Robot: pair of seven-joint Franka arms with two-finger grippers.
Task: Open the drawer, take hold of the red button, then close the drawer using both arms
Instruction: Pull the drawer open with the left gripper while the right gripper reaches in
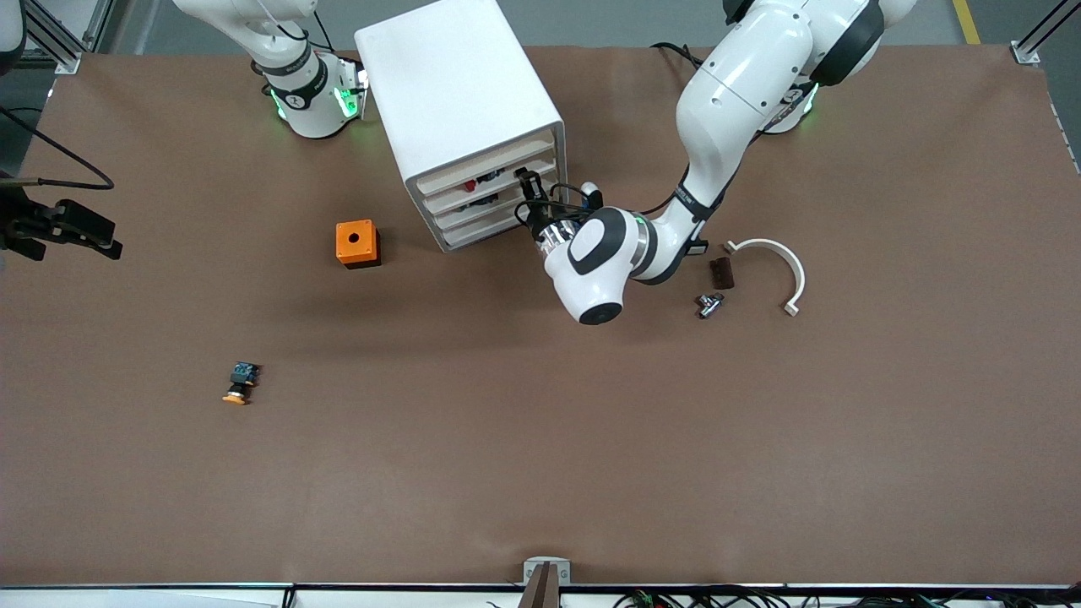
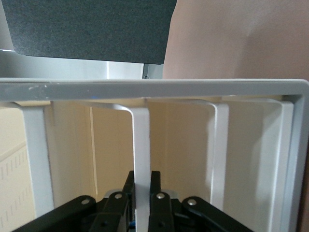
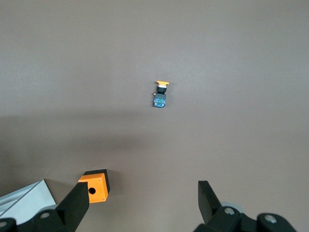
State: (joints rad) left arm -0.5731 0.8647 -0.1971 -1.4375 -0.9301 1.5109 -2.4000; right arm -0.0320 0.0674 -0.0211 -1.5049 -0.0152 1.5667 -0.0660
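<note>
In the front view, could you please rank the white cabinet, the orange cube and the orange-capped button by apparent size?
1. White cabinet, by far the largest.
2. Orange cube.
3. Orange-capped button, smallest.

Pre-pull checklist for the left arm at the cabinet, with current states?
1. Left gripper at the cabinet front: ok, at the drawer second from the top.
2. Grip on the drawer front: ok, the left wrist view shows the fingers shut on a thin white edge.
3. Drawer state: not ok, not pulled out yet.
4. Button present: ok, a red cap shows in the drawer; its full pose cannot tell.
5. Right gripper: ok, open, waiting over the table near the orange cube.
6. Table in front of the drawers, for the pull: ok.
</note>
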